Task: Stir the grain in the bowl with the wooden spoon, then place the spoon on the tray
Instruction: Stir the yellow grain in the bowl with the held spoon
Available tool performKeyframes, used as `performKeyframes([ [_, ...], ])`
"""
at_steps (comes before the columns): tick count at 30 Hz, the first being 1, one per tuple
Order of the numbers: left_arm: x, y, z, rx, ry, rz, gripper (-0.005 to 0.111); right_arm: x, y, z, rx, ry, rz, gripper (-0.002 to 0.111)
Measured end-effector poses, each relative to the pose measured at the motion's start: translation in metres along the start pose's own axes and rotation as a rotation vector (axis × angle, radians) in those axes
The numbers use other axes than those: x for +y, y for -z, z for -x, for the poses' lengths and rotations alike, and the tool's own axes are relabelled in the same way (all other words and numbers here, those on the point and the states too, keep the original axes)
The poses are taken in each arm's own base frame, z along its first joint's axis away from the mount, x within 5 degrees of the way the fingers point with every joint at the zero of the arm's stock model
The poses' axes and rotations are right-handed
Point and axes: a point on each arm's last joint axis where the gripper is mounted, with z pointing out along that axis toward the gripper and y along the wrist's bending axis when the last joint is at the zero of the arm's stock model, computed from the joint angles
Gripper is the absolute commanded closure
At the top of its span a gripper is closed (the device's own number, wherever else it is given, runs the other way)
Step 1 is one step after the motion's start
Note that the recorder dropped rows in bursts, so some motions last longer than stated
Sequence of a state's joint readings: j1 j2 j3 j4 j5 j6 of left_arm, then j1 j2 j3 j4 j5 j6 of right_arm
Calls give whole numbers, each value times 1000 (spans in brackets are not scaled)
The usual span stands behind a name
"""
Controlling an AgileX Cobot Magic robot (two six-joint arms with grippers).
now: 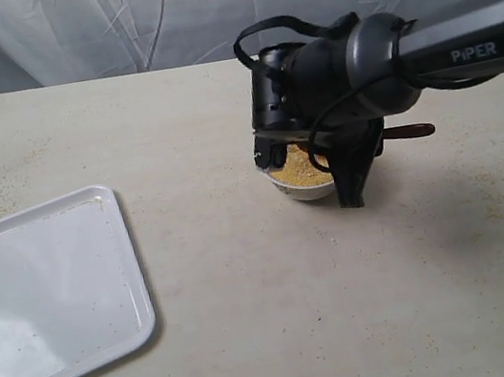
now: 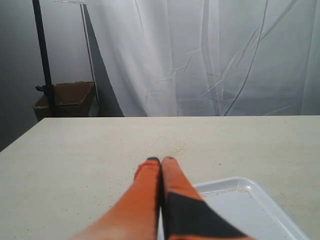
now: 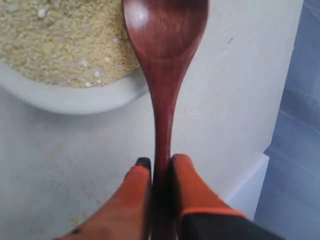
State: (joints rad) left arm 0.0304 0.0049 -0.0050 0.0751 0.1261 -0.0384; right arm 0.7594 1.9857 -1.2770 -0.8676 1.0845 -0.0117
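Observation:
The dark reddish-brown wooden spoon [image 3: 165,60] is held by its handle in my right gripper [image 3: 161,167], which is shut on it. Its oval end lies over the rim of the white bowl [image 3: 75,100], at the edge of the yellow grain [image 3: 60,40]. In the exterior view the right arm hangs over the bowl [image 1: 308,189] and the grain [image 1: 299,169], and the handle's tip [image 1: 414,130] sticks out to the right. The white tray [image 1: 56,289] lies at the left with nothing on it. My left gripper [image 2: 161,161] is shut on nothing, above the table beside the tray's corner [image 2: 240,190].
Loose grains are scattered on the beige table [image 1: 251,295] and along the tray's rim. A white curtain [image 1: 155,16] hangs behind the table. A cardboard box [image 2: 65,100] stands off the table's far edge in the left wrist view.

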Motion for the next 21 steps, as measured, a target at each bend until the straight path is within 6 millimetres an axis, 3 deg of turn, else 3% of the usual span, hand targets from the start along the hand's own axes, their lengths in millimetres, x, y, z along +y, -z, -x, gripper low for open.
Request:
performKeyframes([
  [13, 0, 0, 0, 0, 0, 0, 106, 11, -18, 6, 79, 43, -17, 109],
  [21, 0, 0, 0, 0, 0, 0, 106, 25, -2, 16, 64, 90, -32, 109],
])
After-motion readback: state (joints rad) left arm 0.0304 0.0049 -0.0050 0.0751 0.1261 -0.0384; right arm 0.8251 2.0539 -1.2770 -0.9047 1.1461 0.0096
